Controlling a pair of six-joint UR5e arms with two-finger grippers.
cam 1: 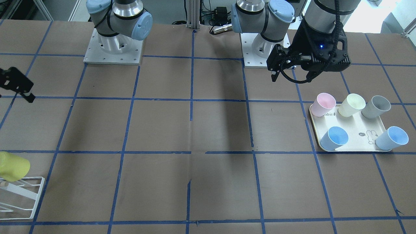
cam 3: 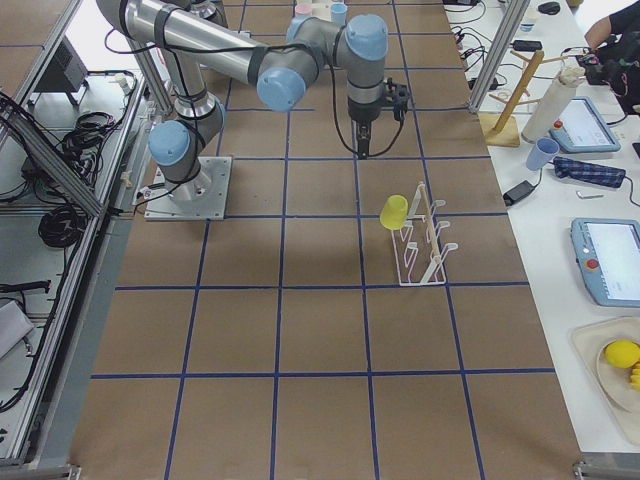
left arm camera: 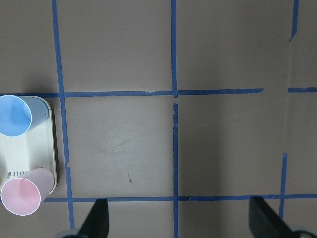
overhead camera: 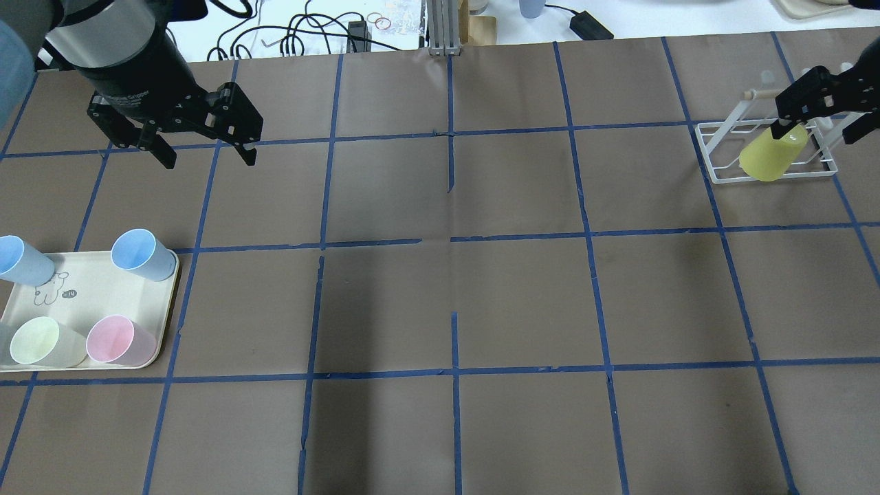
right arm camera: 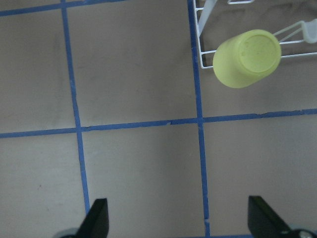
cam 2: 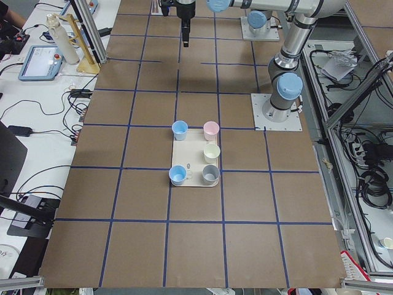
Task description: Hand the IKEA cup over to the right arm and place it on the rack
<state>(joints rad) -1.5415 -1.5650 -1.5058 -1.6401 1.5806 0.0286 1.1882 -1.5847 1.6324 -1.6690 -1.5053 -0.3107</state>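
Observation:
The bright yellow IKEA cup [overhead camera: 771,157] hangs upside down on a rod of the white wire rack [overhead camera: 715,148] at the table's far right. It also shows in the front view [cam 1: 13,166], the right side view [cam 3: 394,211] and the right wrist view [right arm camera: 247,58]. My right gripper [overhead camera: 815,134] is open and empty, above and just beyond the cup, apart from it; its fingertips [right arm camera: 96,218] are spread wide. My left gripper [overhead camera: 208,159] is open and empty, high above the table beyond the tray.
A cream tray [overhead camera: 82,289] at the left holds a pink cup [overhead camera: 113,340], a pale cream cup [overhead camera: 38,342], two blue cups [overhead camera: 141,253] and a grey cup [cam 1: 377,106]. Blue tape lines grid the brown table.

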